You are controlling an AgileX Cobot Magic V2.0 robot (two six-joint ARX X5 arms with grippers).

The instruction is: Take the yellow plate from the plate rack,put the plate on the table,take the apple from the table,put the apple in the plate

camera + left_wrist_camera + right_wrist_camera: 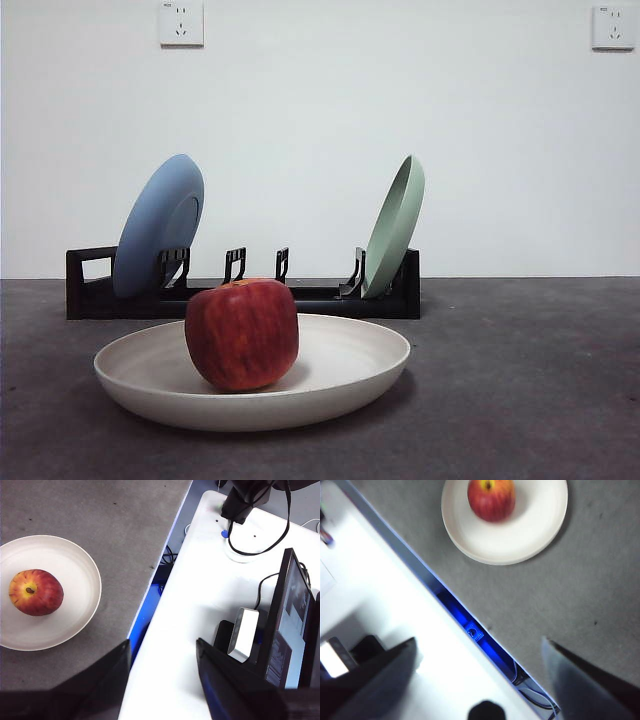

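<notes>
Apple (241,333) inside yellow plate (360,375), rack (90,290) holding blue plate (158,225) and green plate (395,225), both grippers apart, empty.

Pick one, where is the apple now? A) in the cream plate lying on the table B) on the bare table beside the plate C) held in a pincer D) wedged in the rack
A: the apple sits inside the yellow plate, which lies flat on the table in front of the plate rack; both pincers are open and away from it.
</notes>
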